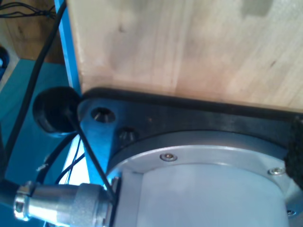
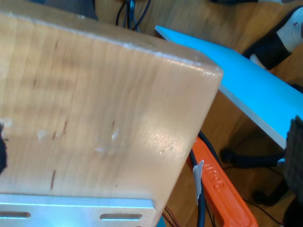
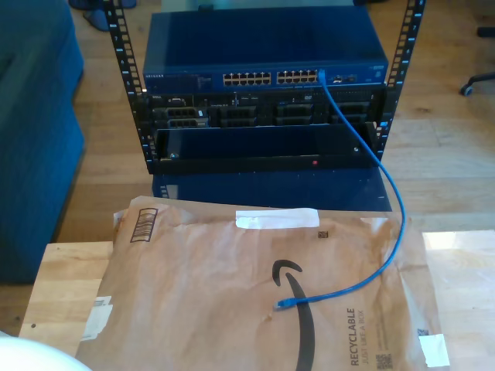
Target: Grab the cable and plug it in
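Waiting | cable: one end in switch, free plug on envelope, lower-centre exterior view, reachable | both pincers: open

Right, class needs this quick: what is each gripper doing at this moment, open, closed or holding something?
My first gripper: open.
My second gripper: open too.
The cable lies free on the paper mailer, held by neither.

1. A flattened brown paper mailer lay on the wooden counter.
2. Behind it stood a rack holding a blue network switch.
3. An orange clamp hung beside the counter's edge.
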You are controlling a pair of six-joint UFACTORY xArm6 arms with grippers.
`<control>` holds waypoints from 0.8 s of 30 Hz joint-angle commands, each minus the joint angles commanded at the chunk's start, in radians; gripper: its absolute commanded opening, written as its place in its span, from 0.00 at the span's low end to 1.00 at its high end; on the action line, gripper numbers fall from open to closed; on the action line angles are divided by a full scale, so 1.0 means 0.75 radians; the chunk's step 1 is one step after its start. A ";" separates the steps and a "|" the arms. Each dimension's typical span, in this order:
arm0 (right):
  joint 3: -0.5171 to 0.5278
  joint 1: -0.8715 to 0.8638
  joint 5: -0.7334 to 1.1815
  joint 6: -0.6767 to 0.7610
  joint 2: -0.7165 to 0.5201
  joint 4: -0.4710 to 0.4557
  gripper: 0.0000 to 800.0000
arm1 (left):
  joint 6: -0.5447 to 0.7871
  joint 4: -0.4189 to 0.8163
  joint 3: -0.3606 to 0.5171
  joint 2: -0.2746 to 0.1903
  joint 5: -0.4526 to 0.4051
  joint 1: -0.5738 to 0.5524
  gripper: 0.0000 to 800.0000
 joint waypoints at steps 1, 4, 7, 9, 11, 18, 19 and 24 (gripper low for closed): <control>0.020 -0.012 -0.033 0.000 0.008 0.002 1.00 | 0.000 0.000 0.000 0.000 0.000 0.000 1.00; 0.061 -0.072 -0.100 0.002 0.059 0.012 1.00 | 0.000 0.000 0.000 0.000 0.000 0.000 1.00; 0.080 -0.082 -0.174 0.000 0.121 0.090 1.00 | 0.000 0.000 0.000 0.000 0.000 0.000 1.00; 0.082 -0.084 -0.178 0.002 0.121 0.131 1.00 | 0.000 0.000 0.000 0.000 0.000 0.000 1.00; 0.082 -0.084 -0.180 0.002 0.121 0.135 1.00 | 0.000 0.000 0.000 0.000 0.000 0.000 1.00; 0.088 -0.082 -0.178 0.002 0.117 0.129 1.00 | 0.000 0.000 0.000 0.000 0.000 0.000 1.00; 0.088 -0.082 -0.178 0.002 0.119 0.129 1.00 | 0.000 0.000 0.000 0.000 0.000 0.000 1.00; 0.088 -0.082 -0.178 0.002 0.117 0.129 1.00 | 0.000 0.000 0.000 0.000 0.000 0.000 1.00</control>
